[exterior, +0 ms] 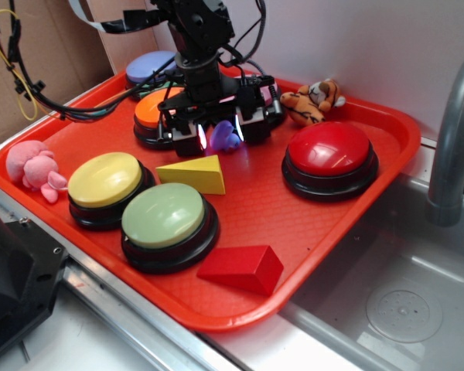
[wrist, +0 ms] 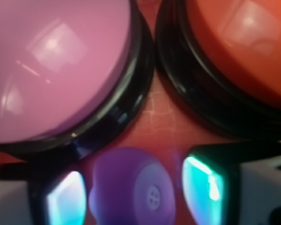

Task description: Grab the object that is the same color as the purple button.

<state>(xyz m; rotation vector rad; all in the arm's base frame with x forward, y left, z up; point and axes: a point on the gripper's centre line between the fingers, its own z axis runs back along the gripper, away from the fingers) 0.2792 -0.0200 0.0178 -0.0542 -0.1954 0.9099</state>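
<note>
Violet-purple and knobbly, the object (exterior: 225, 137) sits between the two lit fingers of the claw (exterior: 221, 136), toward twelve o'clock on the red tray (exterior: 387, 131). In the wrist view the object (wrist: 131, 187) fills the gap between the fingertips (wrist: 64, 199), with a pad close on each side; whether the pads already press it I cannot tell, and the claw looks narrow rather than wide. Just beyond it in that view lie the pink button (wrist: 51, 65) at eleven o'clock and the orange button (wrist: 243, 42) at one o'clock, their black rims nearly meeting. In the exterior view the orange button (exterior: 158, 108) is just beside the claw at nine o'clock, and the purple button (exterior: 151, 68) lies behind it at eleven.

My reading is that the grasp itself is the step in hand: the claw is down around the right thing, and the pink plush (exterior: 32, 168) and tiger plush (exterior: 315, 100) are well apart from it. The next move calls for a firm squeeze, then a straight lift, keeping clear of the orange button's rim.
</note>
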